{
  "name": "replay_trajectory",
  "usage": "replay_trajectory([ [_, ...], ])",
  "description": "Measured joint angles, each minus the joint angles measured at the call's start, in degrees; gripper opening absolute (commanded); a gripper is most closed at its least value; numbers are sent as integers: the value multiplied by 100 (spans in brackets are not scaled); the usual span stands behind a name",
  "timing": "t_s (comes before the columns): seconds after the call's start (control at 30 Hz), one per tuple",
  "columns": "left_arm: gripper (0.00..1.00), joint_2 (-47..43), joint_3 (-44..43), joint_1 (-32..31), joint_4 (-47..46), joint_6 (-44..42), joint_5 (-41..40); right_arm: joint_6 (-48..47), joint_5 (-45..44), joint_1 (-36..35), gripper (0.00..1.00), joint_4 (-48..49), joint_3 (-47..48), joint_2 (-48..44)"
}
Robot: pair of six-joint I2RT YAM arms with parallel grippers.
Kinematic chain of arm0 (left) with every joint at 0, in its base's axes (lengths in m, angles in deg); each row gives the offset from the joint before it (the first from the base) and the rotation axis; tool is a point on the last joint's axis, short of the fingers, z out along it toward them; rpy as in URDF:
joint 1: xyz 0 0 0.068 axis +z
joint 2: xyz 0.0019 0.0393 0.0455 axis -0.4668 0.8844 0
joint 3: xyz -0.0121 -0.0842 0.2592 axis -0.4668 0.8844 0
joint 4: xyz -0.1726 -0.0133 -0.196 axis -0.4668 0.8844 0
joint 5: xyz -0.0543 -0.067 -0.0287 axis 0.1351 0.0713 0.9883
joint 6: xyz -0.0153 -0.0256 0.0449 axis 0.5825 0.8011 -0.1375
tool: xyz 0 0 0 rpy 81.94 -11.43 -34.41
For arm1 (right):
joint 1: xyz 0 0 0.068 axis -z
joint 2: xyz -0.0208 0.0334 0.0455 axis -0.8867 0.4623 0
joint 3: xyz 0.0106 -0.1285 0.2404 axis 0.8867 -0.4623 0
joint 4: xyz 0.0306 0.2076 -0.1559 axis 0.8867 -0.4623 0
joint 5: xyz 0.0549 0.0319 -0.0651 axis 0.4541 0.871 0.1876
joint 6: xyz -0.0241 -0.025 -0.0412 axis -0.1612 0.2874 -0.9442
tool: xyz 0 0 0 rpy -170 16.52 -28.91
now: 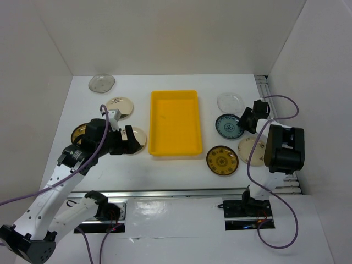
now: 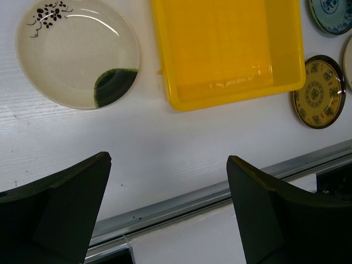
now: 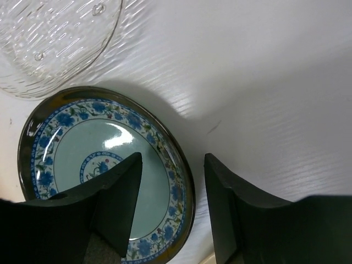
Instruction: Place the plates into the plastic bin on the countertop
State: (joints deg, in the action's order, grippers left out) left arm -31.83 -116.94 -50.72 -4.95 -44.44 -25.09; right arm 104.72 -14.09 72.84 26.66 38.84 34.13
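The yellow plastic bin (image 1: 175, 122) sits mid-countertop with nothing in it. On its right lie a clear glass plate (image 1: 230, 102), a blue-patterned plate (image 1: 227, 126), a dark plate with a yellow pattern (image 1: 222, 159) and a cream plate (image 1: 252, 149). My right gripper (image 3: 173, 155) straddles the blue plate's (image 3: 99, 165) right rim, one finger over the plate and one outside, jaws still apart. On the left lie a clear plate (image 1: 102, 82) and cream plates (image 1: 119, 105), one with a dark mark (image 2: 77, 52). My left gripper (image 2: 168, 159) hangs wide open above bare countertop, holding nothing.
A metal rail (image 2: 220, 192) runs along the countertop's front edge. White walls close in the left, back and right. The right arm's body (image 1: 283, 148) partly overhangs the cream plate. A purple cable loops beside each arm.
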Motion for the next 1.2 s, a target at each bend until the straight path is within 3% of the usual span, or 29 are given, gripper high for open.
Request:
replay_trajectory([
  [0.07, 100, 0, 0, 0, 0, 0, -2, 37, -66, 0, 51, -4, 2, 7],
  [0.1, 100, 0, 0, 0, -2, 0, -2, 46, -103, 2, 41, -9, 2, 9],
  [0.23, 100, 0, 0, 0, -2, 0, -2, 103, -177, 2, 22, -66, 2, 33],
  [0.3, 100, 0, 0, 0, -2, 0, -7, 151, -133, 2, 22, -61, 22, 33],
  [0.33, 100, 0, 0, 0, -2, 0, -7, 164, -127, 2, 11, -61, 28, 35],
  [0.4, 100, 0, 0, 0, -2, 2, -7, 184, -120, 2, 0, -66, 33, 37],
  [0.73, 100, 0, 0, 0, -4, 2, -61, 374, -177, -125, 0, -446, 101, -205],
  [1.03, 100, -15, 0, 0, -11, 2, -68, 872, -264, -264, 0, -369, -149, -2374],
  [1.2, 100, -59, 0, 0, -24, 2, -68, 1067, -162, -448, 0, -144, -151, -2879],
])
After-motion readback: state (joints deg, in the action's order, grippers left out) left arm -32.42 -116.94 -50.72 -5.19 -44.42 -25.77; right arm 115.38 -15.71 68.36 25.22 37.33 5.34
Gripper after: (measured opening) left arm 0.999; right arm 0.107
